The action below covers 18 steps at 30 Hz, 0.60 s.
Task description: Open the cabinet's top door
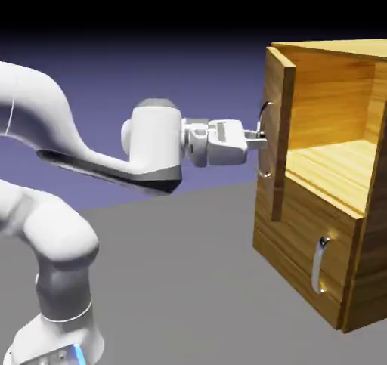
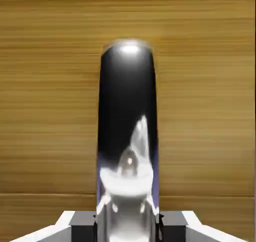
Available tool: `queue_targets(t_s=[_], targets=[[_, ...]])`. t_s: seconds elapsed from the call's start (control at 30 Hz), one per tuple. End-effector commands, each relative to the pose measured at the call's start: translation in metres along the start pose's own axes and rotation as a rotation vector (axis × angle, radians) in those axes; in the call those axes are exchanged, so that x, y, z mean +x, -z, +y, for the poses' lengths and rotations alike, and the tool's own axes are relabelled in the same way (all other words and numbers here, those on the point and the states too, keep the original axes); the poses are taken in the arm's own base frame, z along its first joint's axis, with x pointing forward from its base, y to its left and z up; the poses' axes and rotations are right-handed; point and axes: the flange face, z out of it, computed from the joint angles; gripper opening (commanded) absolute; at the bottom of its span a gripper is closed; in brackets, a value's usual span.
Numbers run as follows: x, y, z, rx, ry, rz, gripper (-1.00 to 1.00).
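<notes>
A golden-brown wood-grain cabinet (image 1: 332, 205) stands on the grey table (image 1: 181, 265), toward its right-hand side in the exterior view, front panels facing the robot. Its top door (image 1: 278, 133) has swung well out from the front, standing edge-on to the outside camera with the lit upper compartment bare behind it; the door's long axis runs upright, its handled face turned toward the white Franka arm (image 1: 45, 174). The arm reaches level from the left, a posture that looks chosen so the pull runs straight off the panel. The lower panel (image 1: 317, 250) sits flush and closed, its shorter silver handle (image 1: 320, 264) untouched. At the door's outer face, the gripper (image 1: 259, 138) has its jaws pinched narrow on the top door's handle (image 2: 128, 136). In the hand view that curved silver bar rises upright between the grey fingertips (image 2: 82, 220), wood grain filling the background. The opening appears still under way.
</notes>
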Motion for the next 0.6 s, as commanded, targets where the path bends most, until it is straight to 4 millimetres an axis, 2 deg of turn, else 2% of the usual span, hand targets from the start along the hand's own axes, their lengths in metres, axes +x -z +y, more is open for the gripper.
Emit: queue_targets(t_s=[0.0,0.2,0.57], targets=[[-0.001,0.005,-0.001,-0.01,0.001,0.011,-1.0],[-0.006,0.017,-0.006,-0.038,0.0,0.037,-1.0],[-0.028,0.07,-0.028,-0.155,0.0,0.154,-1.0]])
